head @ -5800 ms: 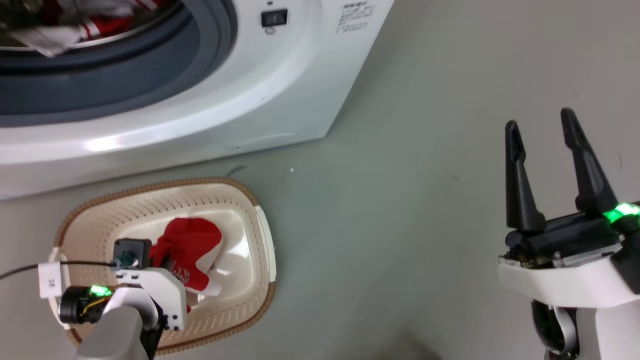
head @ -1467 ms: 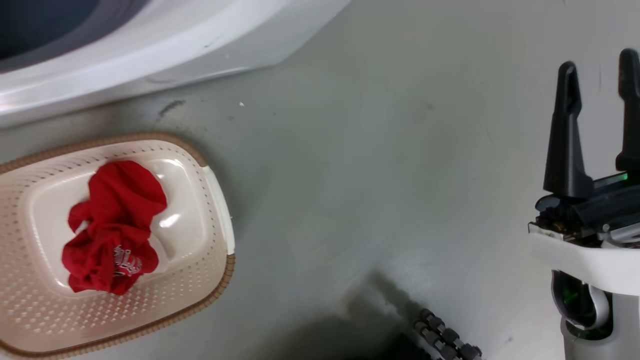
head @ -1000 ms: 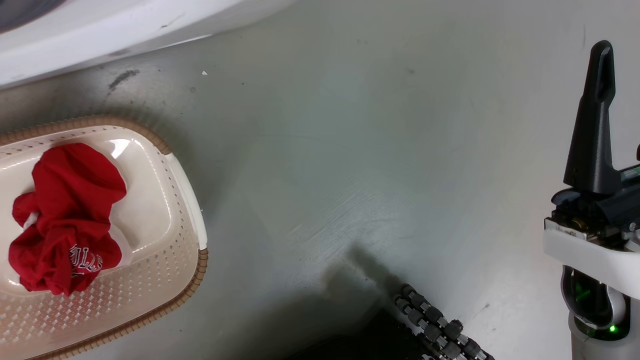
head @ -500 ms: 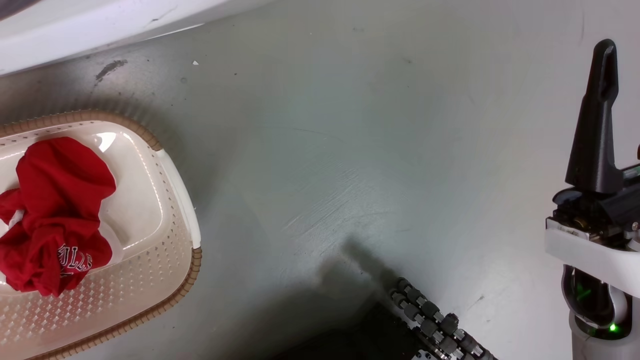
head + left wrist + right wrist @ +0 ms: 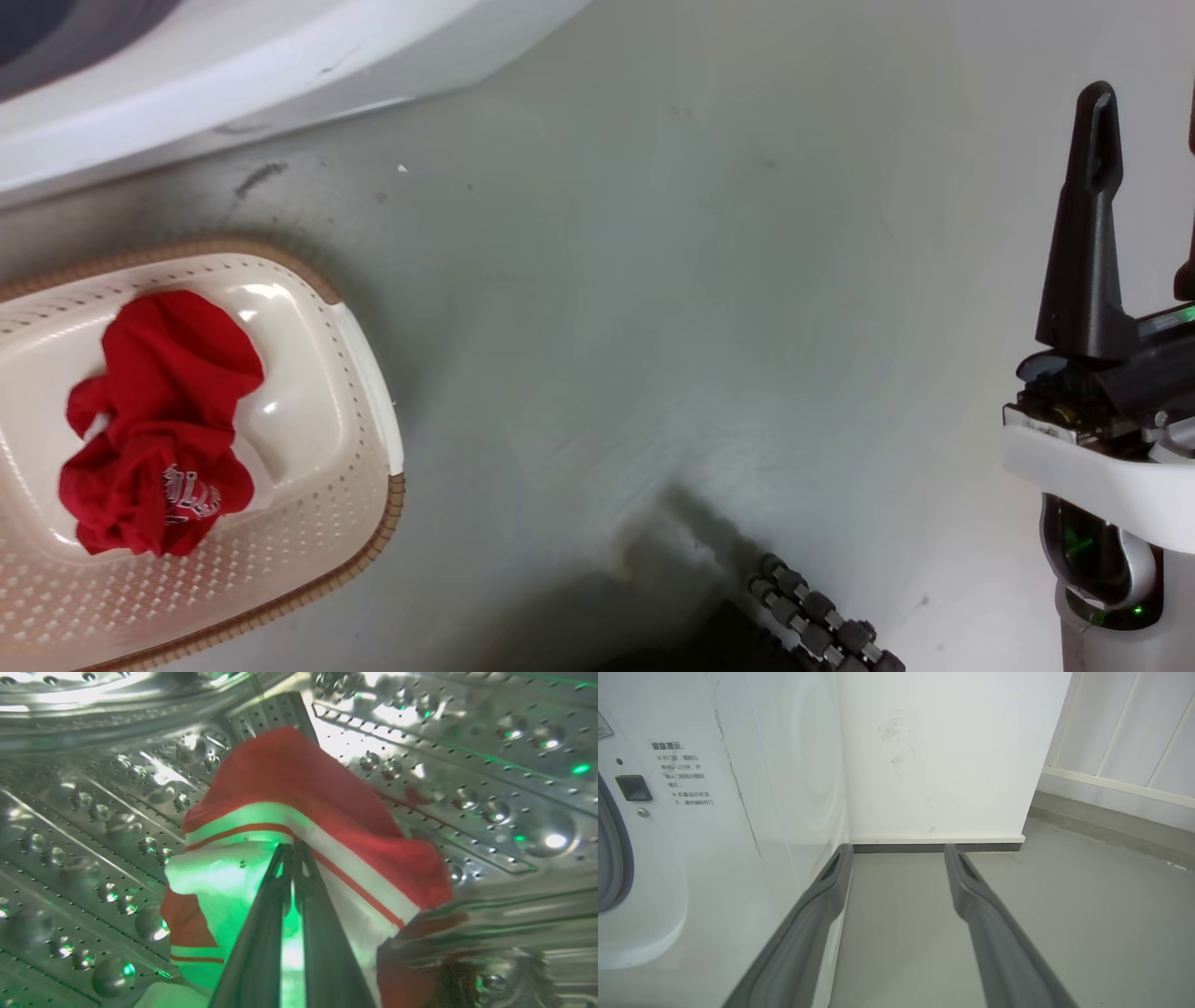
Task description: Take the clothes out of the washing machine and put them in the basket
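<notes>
Now the left gripper (image 5: 292,848) is deep in the drum (image 5: 70,812) of the washing machine (image 5: 233,84). Its two fingers (image 5: 261,933) are pressed together, with a fold of the striped garment (image 5: 299,784) (red with white bands) pinched at their tips. Some seconds ago that arm hung over the basket (image 5: 378,392), at the lettered red garment (image 5: 159,420). That piece lies bunched in the basket as before — only the head camera has shifted. So one garment is delivered, and the second looks caught but is not out yet — the next move calls for a clean pull back out without snagging. The right gripper (image 5: 898,851) is wide open and empty, aimed at bare floor (image 5: 1041,896) beside the machine.
</notes>
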Available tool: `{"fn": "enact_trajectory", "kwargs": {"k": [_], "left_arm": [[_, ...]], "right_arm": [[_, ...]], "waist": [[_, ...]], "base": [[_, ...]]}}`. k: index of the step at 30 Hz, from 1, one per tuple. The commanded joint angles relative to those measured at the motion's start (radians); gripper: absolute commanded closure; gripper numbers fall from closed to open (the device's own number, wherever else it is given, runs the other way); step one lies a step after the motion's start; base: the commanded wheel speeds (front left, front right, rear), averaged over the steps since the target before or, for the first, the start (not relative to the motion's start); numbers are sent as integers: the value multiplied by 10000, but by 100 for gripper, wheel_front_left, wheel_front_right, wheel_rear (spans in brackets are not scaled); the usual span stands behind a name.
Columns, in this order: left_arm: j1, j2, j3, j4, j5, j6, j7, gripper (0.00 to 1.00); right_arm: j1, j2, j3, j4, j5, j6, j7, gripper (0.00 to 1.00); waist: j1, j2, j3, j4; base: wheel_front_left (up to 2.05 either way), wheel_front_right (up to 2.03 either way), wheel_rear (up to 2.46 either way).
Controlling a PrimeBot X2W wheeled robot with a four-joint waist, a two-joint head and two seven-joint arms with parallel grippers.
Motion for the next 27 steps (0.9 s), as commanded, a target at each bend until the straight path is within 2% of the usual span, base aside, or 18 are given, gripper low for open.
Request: {"fn": "enact_trajectory", "kwargs": {"k": [1,11,23,27], "left_arm": [[410,-44,-77,58,-133,-6,-453,100],[2168,-290,-328,266,-833,-7,-3332,100],[4447,-534,-373,307,-1622,-7,-6095,100],[5340,-825,-342,300,-1769,50,-6980,100]], "right_arm": [[80,1,-43,51,-96,-7,-20,0],[411,3,27,313,-550,-7,-20,0],[915,0,15,588,-1060,-7,-20,0],[1153,1,-45,698,-1248,-7,-20,0]], "waist": [[0,0,-325,157],[0,0,-1562,565],[0,0,-2975,1027],[0,0,-3541,1209]], "base": [[0,0,0],[0,0,0],[0,0,0],[0,0,0]]}}
